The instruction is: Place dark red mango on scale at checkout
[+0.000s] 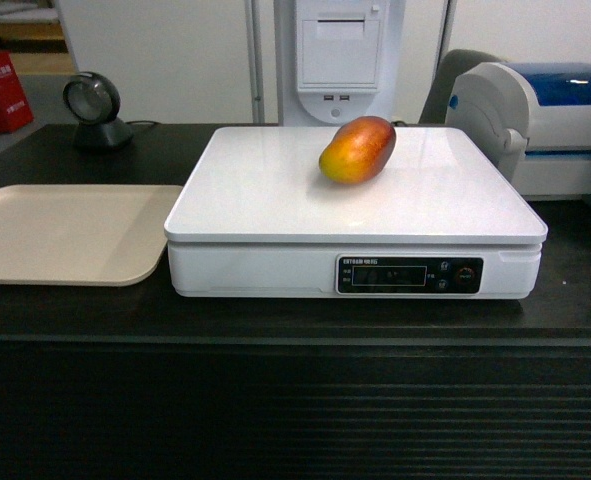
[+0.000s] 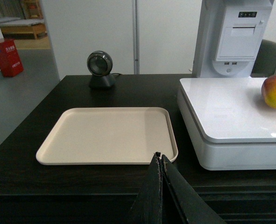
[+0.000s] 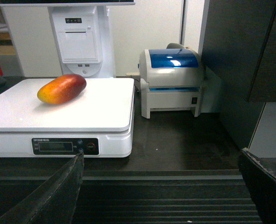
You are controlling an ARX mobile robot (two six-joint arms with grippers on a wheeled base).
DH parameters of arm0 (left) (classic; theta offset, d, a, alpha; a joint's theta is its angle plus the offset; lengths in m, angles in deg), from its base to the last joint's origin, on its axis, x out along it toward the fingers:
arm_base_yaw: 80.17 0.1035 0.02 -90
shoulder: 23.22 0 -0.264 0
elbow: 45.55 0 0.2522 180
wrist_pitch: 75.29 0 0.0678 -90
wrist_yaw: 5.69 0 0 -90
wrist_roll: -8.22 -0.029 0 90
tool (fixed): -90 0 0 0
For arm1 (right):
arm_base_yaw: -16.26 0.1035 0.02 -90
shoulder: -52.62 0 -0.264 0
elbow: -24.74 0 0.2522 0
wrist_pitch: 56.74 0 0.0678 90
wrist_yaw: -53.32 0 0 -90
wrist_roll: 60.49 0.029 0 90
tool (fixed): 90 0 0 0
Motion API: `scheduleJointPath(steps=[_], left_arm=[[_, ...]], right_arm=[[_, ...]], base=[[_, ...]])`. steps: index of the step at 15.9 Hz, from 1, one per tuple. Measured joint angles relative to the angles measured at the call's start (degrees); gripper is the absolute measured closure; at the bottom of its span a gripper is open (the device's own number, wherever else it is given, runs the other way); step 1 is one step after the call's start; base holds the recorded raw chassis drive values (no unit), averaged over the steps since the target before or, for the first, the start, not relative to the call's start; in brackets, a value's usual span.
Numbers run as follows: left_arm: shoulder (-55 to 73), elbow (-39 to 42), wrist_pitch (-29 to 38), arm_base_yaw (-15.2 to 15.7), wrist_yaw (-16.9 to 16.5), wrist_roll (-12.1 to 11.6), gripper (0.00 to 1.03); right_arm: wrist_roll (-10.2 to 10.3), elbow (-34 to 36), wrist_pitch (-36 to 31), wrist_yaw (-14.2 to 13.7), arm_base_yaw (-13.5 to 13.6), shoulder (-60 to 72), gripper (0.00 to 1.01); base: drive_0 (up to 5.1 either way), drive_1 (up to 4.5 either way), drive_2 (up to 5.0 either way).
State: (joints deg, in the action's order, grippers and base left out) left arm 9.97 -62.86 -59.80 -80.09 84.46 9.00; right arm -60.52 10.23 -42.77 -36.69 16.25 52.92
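Dark red mango (image 1: 357, 150) on the scale (image 1: 275, 200), beige tray (image 1: 65, 235) alongside.

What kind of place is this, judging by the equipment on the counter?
Probably a shop checkout: a white scale with a mango on it, a barcode scanner behind the tray, and a label printer beside the scale.

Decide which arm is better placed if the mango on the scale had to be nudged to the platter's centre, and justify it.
Probably right. The right gripper is open and faces the scale and dark red mango; the left gripper is shut and faces the beige tray.
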Motion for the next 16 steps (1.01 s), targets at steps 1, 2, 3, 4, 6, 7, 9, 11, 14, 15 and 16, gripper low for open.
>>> scheduleJointPath(steps=[1,2,3,4,6,7,9,11,14,15,16], left_arm=[[-1.70,0.52,-1.36,0.00,0.00,0.00,1.01],[-3.96,1.01,-3.02,0.00,0.02,0.00,1.01],[-5.16,2.51,-0.70,0.00,0.00,0.00,1.01],[-6.34,3.02,-3.13,0.00,-0.07,0.00,1.01],[-9.33,3.02,-5.92,0.02,-0.09,0.00,1.01],[-10.99,3.02,-7.02,0.02,-0.09,0.00,1.01],[-14.19,3.02,-10.21,0.00,-0.11,0.00,1.01],[-16.74,3.02,-12.76,0.02,-0.09,0.00,1.01],[-20.24,3.02,-16.22,0.02,-0.09,0.00,1.01],[-21.33,3.02,-17.40,0.00,-0.11,0.00,1.01],[-22.18,3.02,-18.12,0.02,-0.09,0.00,1.01]], right_arm=[[0.00,0.00,0.00,0.02,0.00,0.00,0.03],[0.00,0.00,0.00,0.00,0.00,0.00,0.03],[0.00,0.00,0.00,0.00,0.00,0.00,0.03],[0.00,0.00,0.00,0.00,0.00,0.00,0.03],[0.00,0.00,0.00,0.02,0.00,0.00,0.03],[0.00,0.00,0.00,0.02,0.00,0.00,0.03],[0.00,0.00,0.00,0.00,0.00,0.00,0.03],[0.00,0.00,0.00,0.00,0.00,0.00,0.03],[0.00,0.00,0.00,0.00,0.00,0.00,0.03],[0.00,0.00,0.00,0.02,0.00,0.00,0.03],[0.00,0.00,0.00,0.02,0.00,0.00,0.03]], base=[[0.0,0.00,0.0],[0.0,0.00,0.0],[0.0,0.00,0.0],[0.0,0.00,0.0],[0.0,0.00,0.0],[0.0,0.00,0.0],[0.0,0.00,0.0],[0.0,0.00,0.0],[0.0,0.00,0.0],[0.0,0.00,0.0],[0.0,0.00,0.0]])
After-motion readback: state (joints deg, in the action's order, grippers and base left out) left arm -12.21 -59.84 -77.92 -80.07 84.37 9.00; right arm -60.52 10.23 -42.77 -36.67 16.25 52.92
